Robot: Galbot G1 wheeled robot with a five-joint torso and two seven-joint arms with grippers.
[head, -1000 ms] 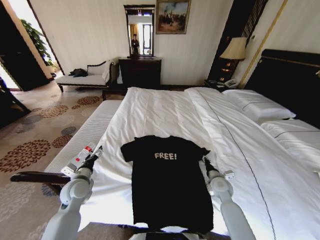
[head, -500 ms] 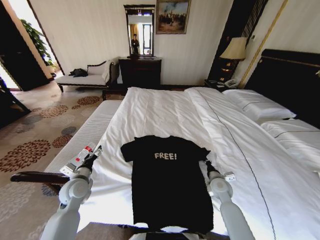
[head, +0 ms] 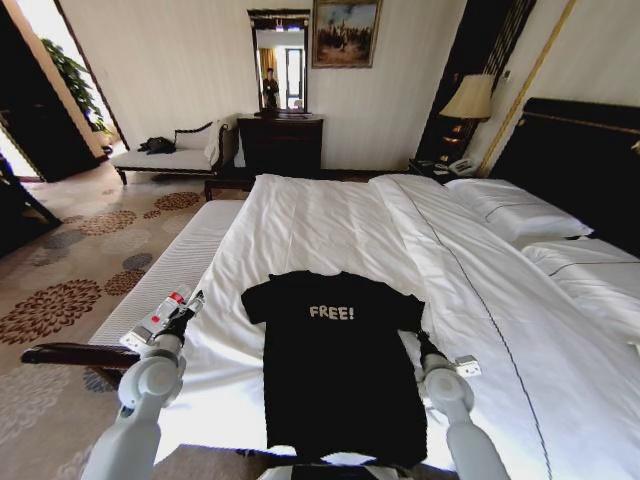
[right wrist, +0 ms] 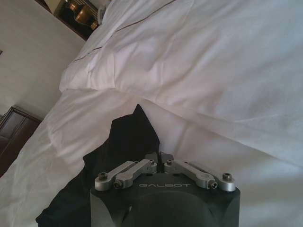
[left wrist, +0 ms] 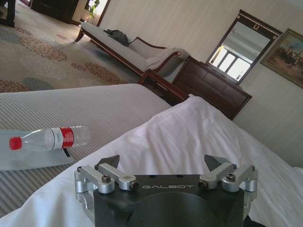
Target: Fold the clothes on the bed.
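The clothes are one black T-shirt (head: pixel 335 370) with white "FREE!" lettering, lying flat, chest up, near the foot of the bed (head: pixel 330 220). My right gripper (head: pixel 424 338) sits at the shirt's right sleeve. In the right wrist view this gripper (right wrist: pixel 160 155) is shut, with the black sleeve (right wrist: pixel 135 137) gathered at its fingertips and rising to a peak beyond them. My left gripper (head: pixel 192 302) hovers off the shirt's left side, above the duvet's edge. In the left wrist view it (left wrist: pixel 162 163) stands open with nothing between its fingers.
A striped bench (head: pixel 165 265) runs along the bed's left side with a water bottle (left wrist: pixel 47 138) lying on it. A dark curved wooden frame (head: pixel 75 353) juts out at lower left. Pillows (head: pixel 515 210) and a dark headboard (head: pixel 580 160) lie to the right. A dresser (head: pixel 280 145) stands at the far wall.
My right gripper has drawn back toward me and slightly right along the shirt's edge, and the sleeve has stretched after it. The left arm has stayed still.
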